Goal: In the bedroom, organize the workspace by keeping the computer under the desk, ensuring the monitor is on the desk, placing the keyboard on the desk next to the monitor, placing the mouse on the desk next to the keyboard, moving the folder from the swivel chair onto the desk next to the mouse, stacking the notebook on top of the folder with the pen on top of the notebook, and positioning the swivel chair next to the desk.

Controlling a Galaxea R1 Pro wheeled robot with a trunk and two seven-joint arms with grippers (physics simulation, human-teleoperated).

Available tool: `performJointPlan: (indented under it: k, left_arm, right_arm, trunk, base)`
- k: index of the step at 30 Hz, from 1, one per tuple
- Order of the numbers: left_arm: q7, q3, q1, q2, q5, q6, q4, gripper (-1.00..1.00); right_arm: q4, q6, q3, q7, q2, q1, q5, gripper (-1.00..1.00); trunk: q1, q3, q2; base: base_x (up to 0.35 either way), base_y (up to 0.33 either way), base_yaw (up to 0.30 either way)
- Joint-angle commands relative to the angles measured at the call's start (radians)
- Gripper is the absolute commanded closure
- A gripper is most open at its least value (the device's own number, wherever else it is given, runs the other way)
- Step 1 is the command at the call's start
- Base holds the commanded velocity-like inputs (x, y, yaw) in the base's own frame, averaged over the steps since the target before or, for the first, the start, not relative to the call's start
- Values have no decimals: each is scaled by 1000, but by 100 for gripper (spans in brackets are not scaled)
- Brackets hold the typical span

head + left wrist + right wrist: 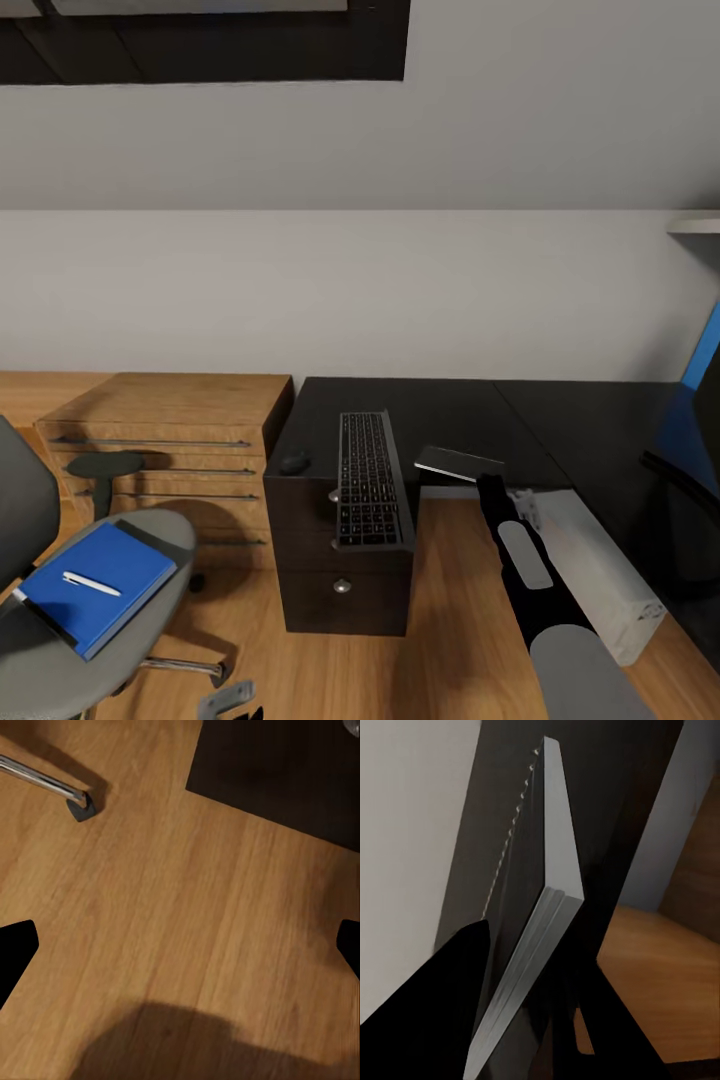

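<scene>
On the black desk [470,410], the keyboard [370,480] lies over the drawer unit with the small black mouse [294,462] just left of it. My right gripper [480,480] is shut on the notebook [458,463], holding it over the desk's front edge right of the keyboard. In the right wrist view the notebook [540,907] sits edge-on between the black fingers [457,1005], pale pages showing. The blue folder [95,585] rests on the swivel chair's seat [150,620] with the white pen [90,583] on top. My left gripper [180,949] hangs open above the wood floor.
The pale computer tower [600,570] stands under the desk on the right. The monitor's dark edge [705,420] shows at the far right. A wooden chest [170,430] stands left of the desk. A chrome chair leg with castor [79,802] and the drawer unit [285,772] lie near my left gripper.
</scene>
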Motion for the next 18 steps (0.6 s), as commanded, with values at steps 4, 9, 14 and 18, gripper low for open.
performJointPlan:
  k: [4, 9, 14, 18]
  left_arm:
    - [10, -5, -1, 1, 4, 2, -10, -100]
    - [10, -5, -1, 2, 4, 2, -12, -100]
    - [10, -4, -1, 2, 4, 2, -13, -100]
    - [12, -5, -1, 2, 4, 2, -12, -100]
  right_arm:
    - [1, -4, -1, -3, -2, -2, -10, 100]
    - [1, -5, -1, -3, -4, -2, -9, 100]
    - [0, -8, -1, -3, -4, -2, -9, 100]
    - [-5, -29, 0, 2, -4, -2, -9, 100]
  trunk:
    - [15, -14, -29]
    - [35, -29, -64]
    - [54, -45, -99]
    - [69, -58, -127]
  base:
    - [1, 0, 0]
    - [0, 0, 0]
    - [0, 0, 0]
    - [0, 0, 0]
